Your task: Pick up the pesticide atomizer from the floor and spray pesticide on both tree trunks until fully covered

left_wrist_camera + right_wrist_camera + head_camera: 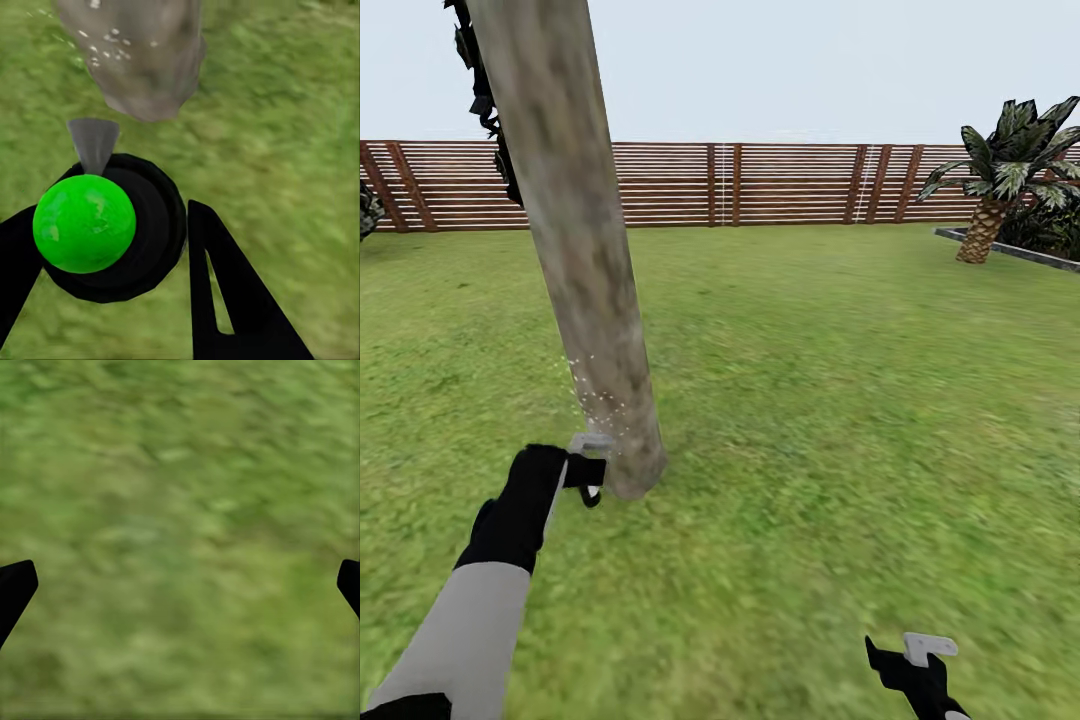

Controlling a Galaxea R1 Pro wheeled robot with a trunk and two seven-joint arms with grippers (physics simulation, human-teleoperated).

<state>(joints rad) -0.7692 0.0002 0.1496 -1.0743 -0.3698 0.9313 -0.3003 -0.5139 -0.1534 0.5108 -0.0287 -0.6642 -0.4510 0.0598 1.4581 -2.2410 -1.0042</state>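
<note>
The left gripper (112,247) is clamped on the pesticide atomizer (112,225), its black fingers (225,292) on either side of the round black body with the bright green ball on top. The atomizer's grey nozzle (94,142) points at the foot of the tree trunk (142,60), just beside it. In the head view the left gripper (582,470) hangs low over the lawn (840,400), with the nozzle close to the trunk (585,260) where it meets the grass. A scatter of fine white specks (595,400) shows on the trunk's lower part above the nozzle. The mottled grey-brown trunk leans to the left as it rises, and dark foliage (485,90) hangs behind its upper part.

The right gripper (910,660) sits low at the right, well apart from the trunk, its fingers (16,585) spread wide and bare over grass.

Beyond, open grass reaches a reddish-brown slatted fence (760,185). A short palm (1005,170) stands at the far right beside a grey-edged planting bed (1010,248). Nothing lies between nozzle and trunk.
</note>
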